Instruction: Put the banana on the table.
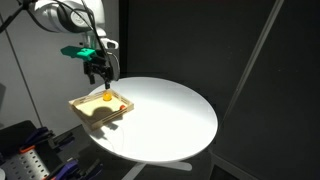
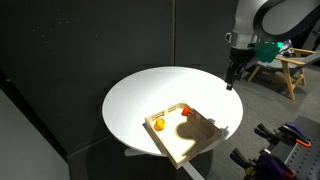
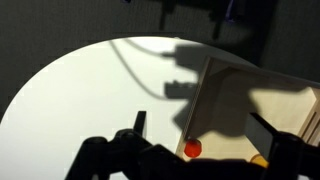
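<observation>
The banana (image 2: 158,124) is a small yellow fruit lying in the wooden tray (image 2: 196,143) on the round white table (image 2: 150,90). It also shows in an exterior view (image 1: 106,100) and at the bottom edge of the wrist view (image 3: 260,160). A rounder orange-red fruit (image 2: 186,111) lies in the same tray, near its edge (image 3: 192,148). My gripper (image 1: 97,70) hangs open and empty well above the tray. It shows in both exterior views (image 2: 232,80). In the wrist view its two fingers (image 3: 195,115) straddle the tray's edge from above.
The tray (image 1: 92,118) sits near the table's rim (image 1: 190,150), partly overhanging it. Black curtains surround the table. A wooden frame (image 2: 290,70) stands behind the arm. Dark equipment (image 2: 275,150) sits below the table edge.
</observation>
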Controlling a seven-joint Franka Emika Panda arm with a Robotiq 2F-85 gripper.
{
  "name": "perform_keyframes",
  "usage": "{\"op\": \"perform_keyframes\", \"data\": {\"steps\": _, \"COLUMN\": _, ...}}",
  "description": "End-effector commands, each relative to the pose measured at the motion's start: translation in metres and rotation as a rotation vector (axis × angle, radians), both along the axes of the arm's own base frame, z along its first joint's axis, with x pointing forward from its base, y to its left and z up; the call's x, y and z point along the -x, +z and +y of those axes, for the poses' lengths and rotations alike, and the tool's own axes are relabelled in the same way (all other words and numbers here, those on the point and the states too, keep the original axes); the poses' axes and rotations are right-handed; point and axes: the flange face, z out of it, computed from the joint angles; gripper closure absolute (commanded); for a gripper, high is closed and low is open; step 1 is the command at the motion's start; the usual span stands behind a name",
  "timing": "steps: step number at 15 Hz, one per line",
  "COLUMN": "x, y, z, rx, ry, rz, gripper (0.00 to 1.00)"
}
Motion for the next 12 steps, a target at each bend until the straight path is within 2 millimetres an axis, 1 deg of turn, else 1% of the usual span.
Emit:
{"op": "perform_keyframes", "data": {"steps": 1, "x": 0.0120, "y": 0.0149, "z": 0.0073, "rx": -0.009, "ry": -0.072, "rz": -0.058, "gripper": 0.00}}
{"op": "perform_keyframes", "data": {"steps": 4, "x": 0.0163, "y": 0.0185, "z": 0.0091, "rx": -0.005, "ry": -0.135, "rz": -0.041, "gripper": 0.00}}
{"op": "perform_keyframes", "data": {"steps": 6, "x": 0.0186, "y": 0.0172, "z": 0.0107, "rx": -0.005, "ry": -0.153, "rz": -0.010, "gripper": 0.00}}
{"op": "perform_keyframes", "data": {"steps": 8, "x": 0.0205, "y": 0.0147, "z": 0.0118, "rx": -0.006, "ry": -0.155, "rz": 0.033, "gripper": 0.00}}
{"op": "perform_keyframes", "data": {"steps": 9, "x": 0.0153, "y": 0.0108, "z": 0.0086, "rx": 0.001, "ry": -0.132, "rz": 0.009, "gripper": 0.00}}
{"op": "perform_keyframes", "data": {"steps": 12, "x": 0.0173, "y": 0.0093, "z": 0.0091, "rx": 0.001, "ry": -0.135, "rz": 0.026, "gripper": 0.00}}
